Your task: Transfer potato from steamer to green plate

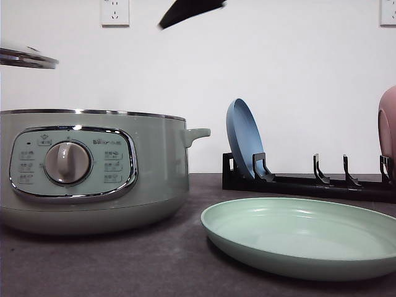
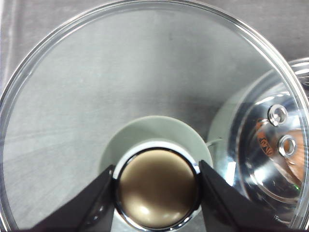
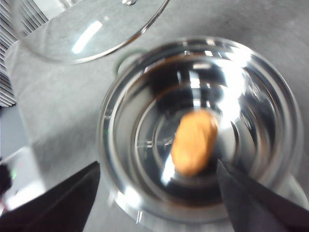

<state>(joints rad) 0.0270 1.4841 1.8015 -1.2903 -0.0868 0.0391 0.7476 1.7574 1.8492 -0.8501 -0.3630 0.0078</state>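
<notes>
While the steamer (image 1: 93, 173) stands open at nine o'clock of the green plate (image 1: 303, 235) in the front view, the glass lid (image 1: 28, 57) hangs above it. At my left wrist, my left gripper (image 2: 157, 186) is clamped on the lid's knob (image 2: 157, 188). At my right wrist, my right gripper (image 3: 157, 193) hovers spread wide over the potato (image 3: 194, 142) in the steel bowl. I judge the reach is under way; next I descend and straddle it.

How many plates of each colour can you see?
Green plate: 1
Blue plate: 1
Pink plate: 1
Total: 3
</notes>
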